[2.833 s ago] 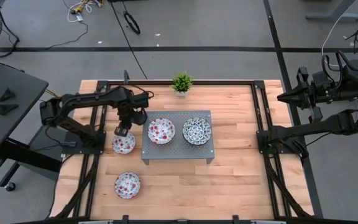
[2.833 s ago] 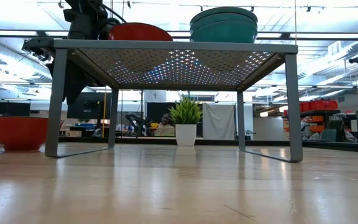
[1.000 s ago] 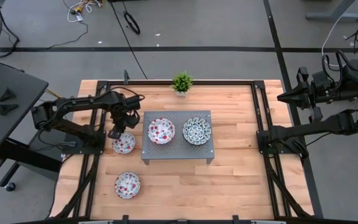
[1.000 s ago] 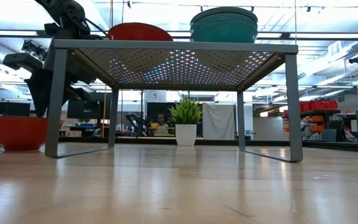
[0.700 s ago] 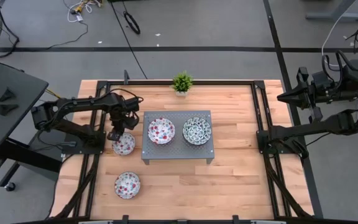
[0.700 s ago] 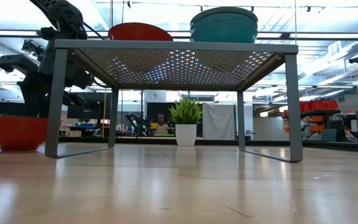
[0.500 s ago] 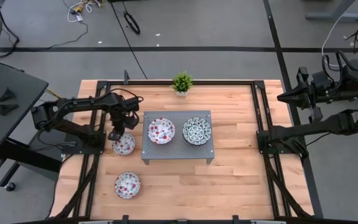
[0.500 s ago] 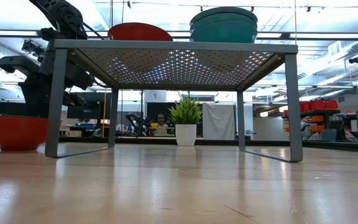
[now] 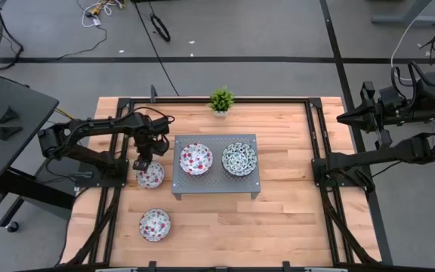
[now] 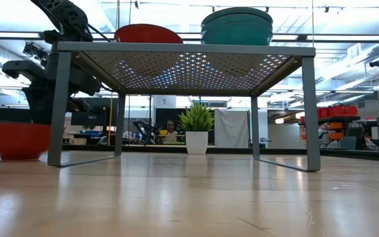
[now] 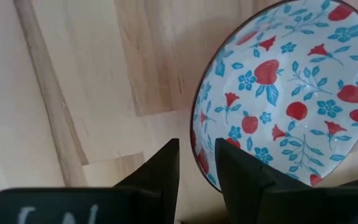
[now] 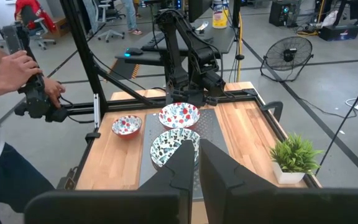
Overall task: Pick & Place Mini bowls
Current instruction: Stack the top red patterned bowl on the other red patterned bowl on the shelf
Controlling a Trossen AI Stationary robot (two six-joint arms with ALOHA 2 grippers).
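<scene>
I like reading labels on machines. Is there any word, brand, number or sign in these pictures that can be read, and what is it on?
None can be read in full.
Left gripper: pale marks on the dark block behind its fingers, cut off by the picture's edge, unreadable.
Bowl by it: only red and blue flowers, no writing.
Yellow bottle in the room behind: label too small to read.

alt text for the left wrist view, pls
The left pincer straddles the rim of a red-flowered mini bowl, one finger inside and one outside, with a gap showing between them. The bowl sits on the pale wooden table.
</scene>
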